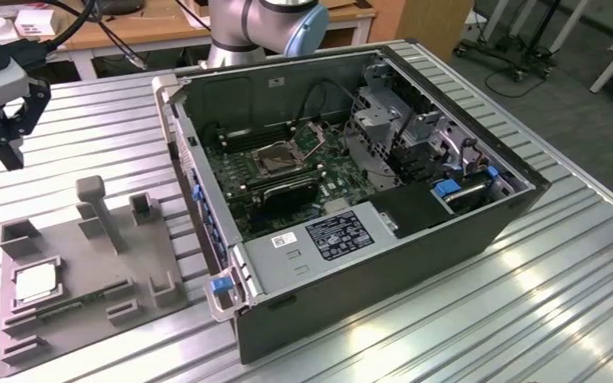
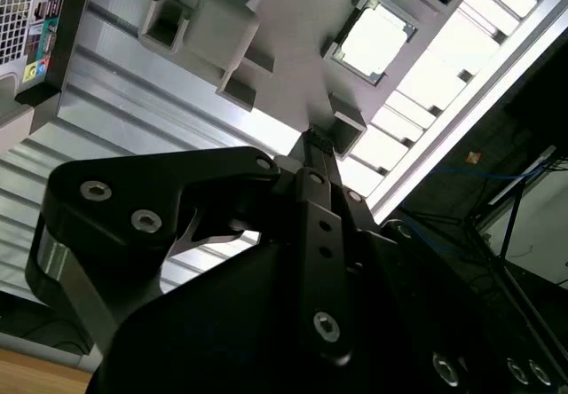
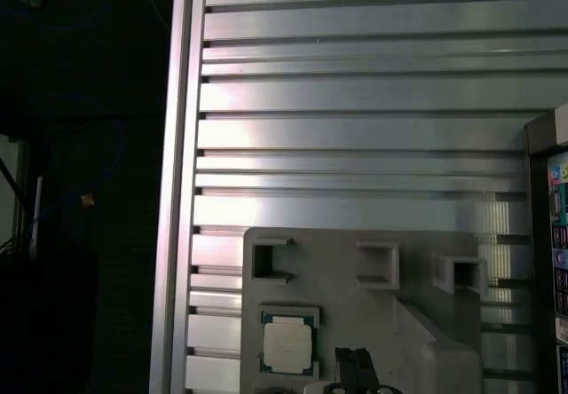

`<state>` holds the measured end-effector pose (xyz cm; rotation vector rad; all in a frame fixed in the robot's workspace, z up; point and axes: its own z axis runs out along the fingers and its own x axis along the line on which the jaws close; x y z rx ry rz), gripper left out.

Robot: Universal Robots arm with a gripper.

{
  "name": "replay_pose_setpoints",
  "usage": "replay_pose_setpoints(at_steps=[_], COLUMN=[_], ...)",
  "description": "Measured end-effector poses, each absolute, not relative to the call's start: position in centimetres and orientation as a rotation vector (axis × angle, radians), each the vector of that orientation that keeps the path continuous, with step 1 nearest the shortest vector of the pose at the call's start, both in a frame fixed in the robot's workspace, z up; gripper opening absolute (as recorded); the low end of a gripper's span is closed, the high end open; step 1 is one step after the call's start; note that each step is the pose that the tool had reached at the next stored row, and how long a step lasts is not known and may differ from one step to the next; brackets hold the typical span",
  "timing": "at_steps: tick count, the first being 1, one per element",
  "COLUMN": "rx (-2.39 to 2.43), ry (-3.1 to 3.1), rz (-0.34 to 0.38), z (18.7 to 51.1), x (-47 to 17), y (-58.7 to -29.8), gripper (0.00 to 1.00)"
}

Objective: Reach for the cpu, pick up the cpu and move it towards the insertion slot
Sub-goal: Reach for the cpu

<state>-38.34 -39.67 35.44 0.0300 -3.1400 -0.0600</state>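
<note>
**Operator:** How far along am I?

**Spotter:** Early, by my reading. Start at the exterior view's left. Your gripper [image 1: 10, 155] hangs above the table [image 1: 498, 319] near that edge, with its jaws closed tip to tip on nothing. It touches nothing, so you are in the reach at best. The grasp, the lift and the carry are all left to do.

**Operator:** Where's the cpu?

**Spotter:** The cpu [image 1: 35, 283] is untouched. It lies flat in a square pocket of the fixture [image 1: 73, 263], at the end of the fixture nearest the table's edge and well apart from your gripper. It's a thin square with a pale, silvery metal face that has a soft sheen, set inside a raised rim.

**Operator:** What's it like around it?

**Spotter:** The fixture is matte grey plastic and blocky, with upright posts and open rectangular pockets. The table under it is ribbed aluminium slats, bright enough to throw glare. Your jaws are black, hard-edged links with bolt heads.

**Operator:** And further right?

**Spotter:** The computer case [image 1: 392, 263] stands just beside the fixture on the exterior view's right. It's dark sheet metal, lying with its open side up. Inside, on the green circuit board [image 1: 334, 179], you'll find the insertion slot [image 1: 277, 159]. It has a square silvery frame around a dark brownish centre, and it looks empty. It is well apart from both the cpu and your gripper.
</note>
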Motion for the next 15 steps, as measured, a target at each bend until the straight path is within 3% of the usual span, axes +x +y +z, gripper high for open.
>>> replay_pose_setpoints(at_steps=[15], rx=[0.03], ry=[-3.14], rz=[-0.06], z=[34.84], x=[-38.58], y=[-40.3], gripper=[0.1])
